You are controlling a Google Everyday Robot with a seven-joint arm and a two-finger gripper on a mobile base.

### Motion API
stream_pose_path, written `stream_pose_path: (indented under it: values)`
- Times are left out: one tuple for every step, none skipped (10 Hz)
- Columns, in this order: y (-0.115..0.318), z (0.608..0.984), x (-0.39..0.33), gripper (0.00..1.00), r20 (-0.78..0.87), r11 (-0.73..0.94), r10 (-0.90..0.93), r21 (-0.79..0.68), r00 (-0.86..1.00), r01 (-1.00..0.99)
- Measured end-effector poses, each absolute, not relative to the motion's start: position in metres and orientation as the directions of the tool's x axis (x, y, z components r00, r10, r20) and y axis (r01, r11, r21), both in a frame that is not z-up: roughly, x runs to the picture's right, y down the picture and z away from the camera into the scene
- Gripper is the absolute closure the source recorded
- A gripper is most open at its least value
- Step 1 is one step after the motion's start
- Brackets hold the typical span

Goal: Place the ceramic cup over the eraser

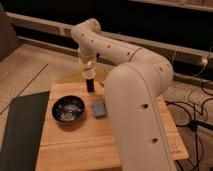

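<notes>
The ceramic cup is small and cream-white. It hangs in my gripper over the back edge, a little left of the middle, of the wooden table. The gripper points straight down and is shut on the cup. Directly below stands the eraser, a narrow black upright block on the table's back edge. The cup's lower rim sits just at the eraser's top; whether they touch I cannot tell.
A wide black patterned bowl sits front left of the eraser. A flat blue-grey pad lies right of the bowl. My big white arm covers the table's right half. A dark mat lies left of the table, cables at right.
</notes>
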State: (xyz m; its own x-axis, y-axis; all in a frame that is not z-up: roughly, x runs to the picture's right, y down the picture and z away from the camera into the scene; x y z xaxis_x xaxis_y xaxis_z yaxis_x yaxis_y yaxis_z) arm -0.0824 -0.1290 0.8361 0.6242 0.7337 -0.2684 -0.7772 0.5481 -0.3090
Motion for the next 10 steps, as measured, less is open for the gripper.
stream_pose_path:
  values:
    - [-0.129,0.836,-0.08,1.0,-0.269,0.549,0.734,-0.305,0.624,-0.778]
    - [-0.131,0.836,-0.079,1.0,-0.267,0.551,0.734,-0.301,0.624,-0.778]
    - [-0.133,0.836,-0.081,1.0,-0.263,0.558,0.73,-0.302,0.631,-0.772]
    - [-0.133,0.838,-0.084,1.0,-0.261,0.565,0.724,-0.306,0.638,-0.766]
    - [-0.132,0.841,-0.089,1.0,-0.257,0.568,0.72,-0.316,0.645,-0.76]
    - [-0.131,0.845,-0.092,1.0,-0.255,0.569,0.716,-0.325,0.649,-0.755]
    - [-0.129,0.848,-0.095,1.0,-0.256,0.569,0.713,-0.334,0.653,-0.752]
    - [-0.127,0.851,-0.096,1.0,-0.26,0.57,0.708,-0.338,0.656,-0.749]
    - [-0.125,0.855,-0.097,1.0,-0.265,0.569,0.704,-0.344,0.659,-0.747]
    - [-0.123,0.858,-0.097,1.0,-0.271,0.57,0.7,-0.346,0.661,-0.745]
